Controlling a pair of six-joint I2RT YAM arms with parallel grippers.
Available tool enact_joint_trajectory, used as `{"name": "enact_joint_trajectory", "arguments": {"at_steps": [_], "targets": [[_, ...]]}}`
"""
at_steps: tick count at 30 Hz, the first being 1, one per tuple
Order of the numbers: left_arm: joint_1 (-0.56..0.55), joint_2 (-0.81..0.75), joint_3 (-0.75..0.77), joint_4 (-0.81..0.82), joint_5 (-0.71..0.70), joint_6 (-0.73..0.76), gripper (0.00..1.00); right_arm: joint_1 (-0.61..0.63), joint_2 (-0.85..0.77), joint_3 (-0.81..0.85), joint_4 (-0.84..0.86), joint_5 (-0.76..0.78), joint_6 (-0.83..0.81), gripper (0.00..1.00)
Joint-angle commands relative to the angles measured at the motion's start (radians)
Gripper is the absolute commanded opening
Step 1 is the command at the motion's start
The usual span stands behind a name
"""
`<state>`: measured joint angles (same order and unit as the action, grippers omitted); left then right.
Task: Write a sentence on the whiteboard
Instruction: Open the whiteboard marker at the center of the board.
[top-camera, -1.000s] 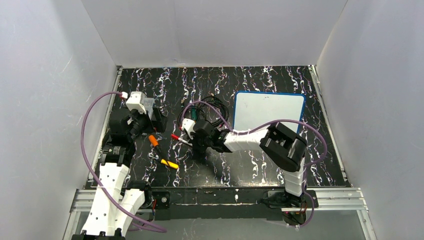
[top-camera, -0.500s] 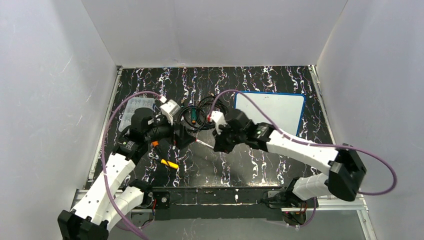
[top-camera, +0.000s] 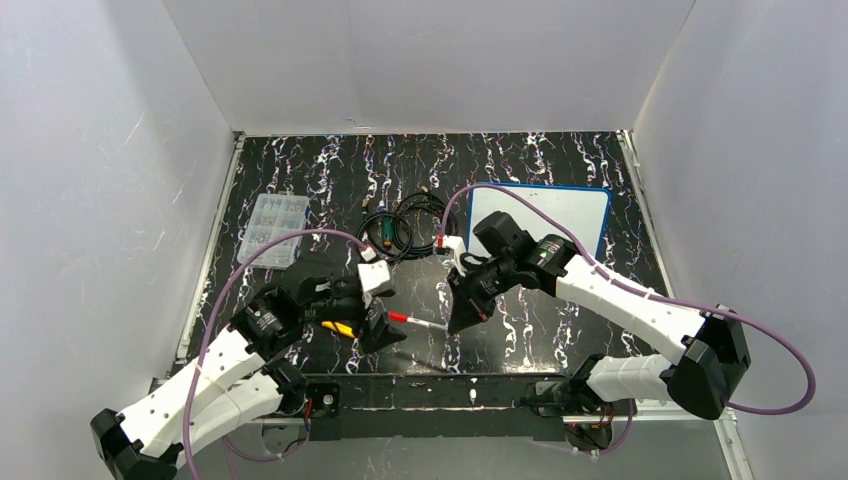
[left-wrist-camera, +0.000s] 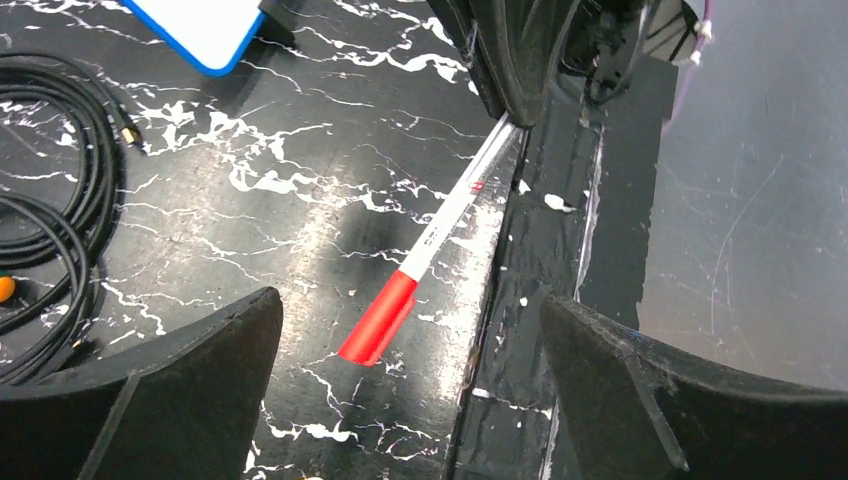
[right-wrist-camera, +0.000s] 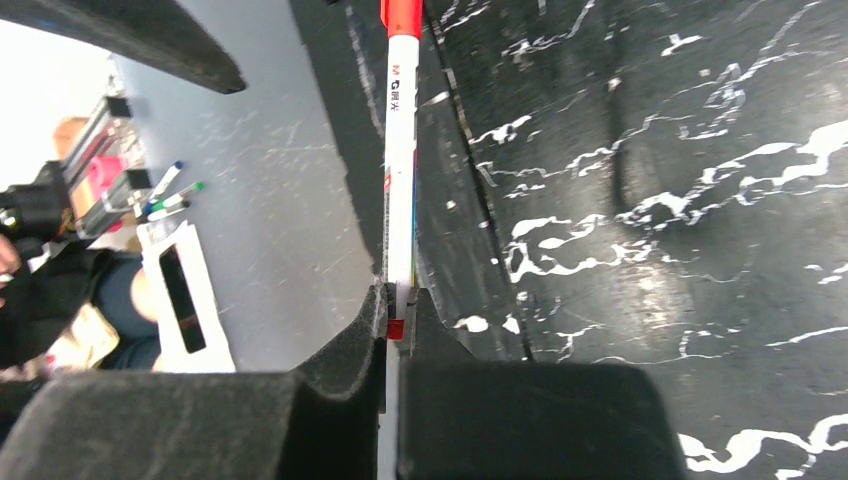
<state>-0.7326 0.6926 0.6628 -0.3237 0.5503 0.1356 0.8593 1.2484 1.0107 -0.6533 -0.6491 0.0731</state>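
Red-capped marker pinched by right fingers; cap between spread left fingers.

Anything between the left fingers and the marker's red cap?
Nothing visible. The red cap points into the gap of the open left gripper, only tabletop beneath it. The right gripper clamps the marker at its other end.

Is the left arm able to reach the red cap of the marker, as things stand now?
Probably yes. The left claw is open and faces the red cap, with nothing between them. The right claw is shut on the marker at its other end, so the cap is free.
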Motion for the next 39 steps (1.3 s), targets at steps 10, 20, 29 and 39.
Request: {"name": "enact_joint_trajectory", "arguments": {"at_steps": [10,20,29,39], "targets": [[-0.168,0.087,0.029,-0.090,0.043,0.060,0.55,-0.002,-0.020,0.102,-0.144,-0.204,-0.034,0.01],[-0.200,0.120,0.052,-0.093,0.092,0.045,0.00,-0.003,-0.026,0.112,-0.119,-0.143,-0.007,0.20],[-0.185,0.043,0.051,-0.054,-0.107,-0.036,0.00,-0.009,-0.165,-0.125,0.451,-0.101,0.381,0.81],[-0.051,0.018,0.050,0.013,0.025,-0.089,0.00,-0.008,-0.402,-0.451,1.076,0.237,0.742,0.90]]}}
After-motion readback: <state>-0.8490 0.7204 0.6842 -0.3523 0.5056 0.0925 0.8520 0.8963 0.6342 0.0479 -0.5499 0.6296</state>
